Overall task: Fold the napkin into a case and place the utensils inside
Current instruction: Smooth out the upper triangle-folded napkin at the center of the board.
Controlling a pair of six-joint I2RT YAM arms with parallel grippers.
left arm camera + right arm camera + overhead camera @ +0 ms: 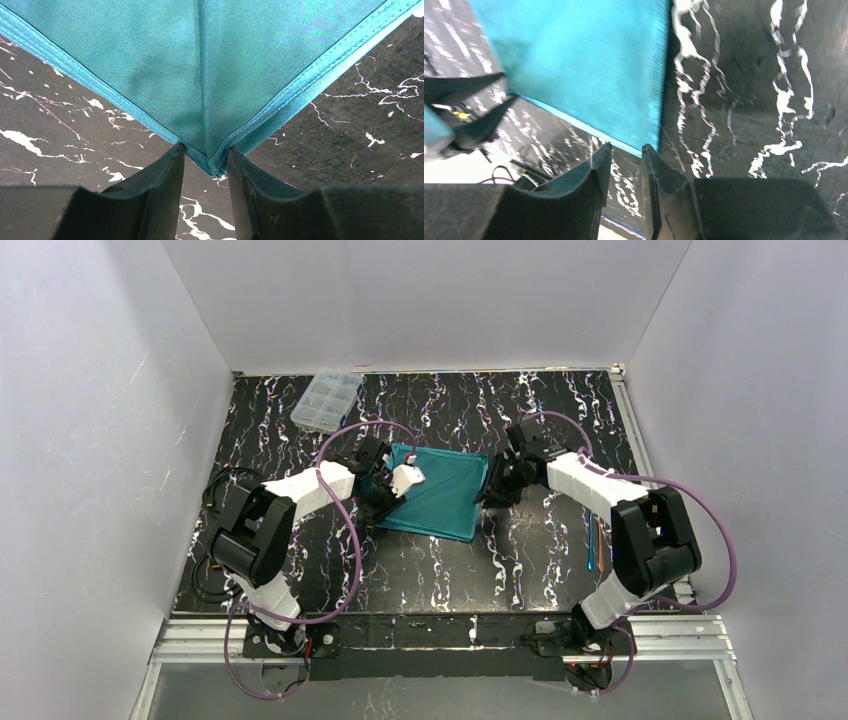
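Note:
The teal napkin (pixel 440 498) lies flat and spread out on the black marbled table, between my two grippers. My left gripper (pixel 384 498) is at its left edge. In the left wrist view the napkin (pixel 200 60) has a creased corner lying between the tips of the partly closed left gripper (pixel 205 155). My right gripper (pixel 484 496) is at the right edge. In the right wrist view the open right gripper (pixel 625 147) has a narrow gap, and a corner of the napkin (pixel 589 65) lies just beyond its tips. The utensils (pixel 592 542) lie on the table at the right, beside the right arm.
A clear plastic compartment box (pixel 327 400) stands at the back left of the table (pixel 440 580). White walls close in the left, back and right sides. Purple cables loop around both arms.

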